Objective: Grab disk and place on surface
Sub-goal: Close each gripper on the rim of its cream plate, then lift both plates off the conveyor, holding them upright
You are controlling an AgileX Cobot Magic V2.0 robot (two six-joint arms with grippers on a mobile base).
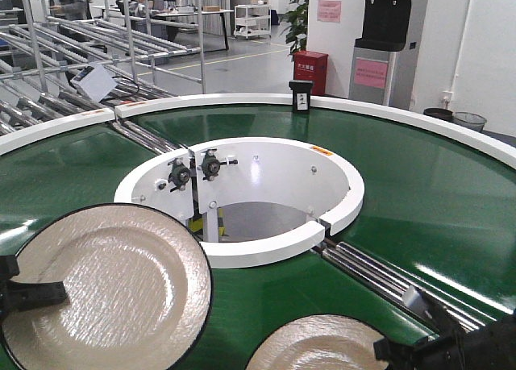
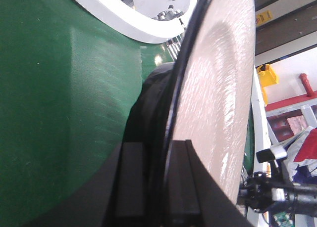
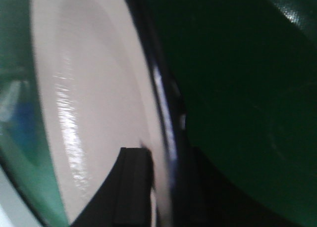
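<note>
Our left jaws clamp the rim of the left disk [image 1: 105, 289]; our right jaws clamp the rim of the right disk [image 1: 322, 346], both over the green belt [image 1: 435, 201].

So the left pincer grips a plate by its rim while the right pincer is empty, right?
Not quite. The left pincer does grip a plate by its rim, but the right pincer is not empty. It clamps the rim of a second plate, as the right wrist view shows.
</note>
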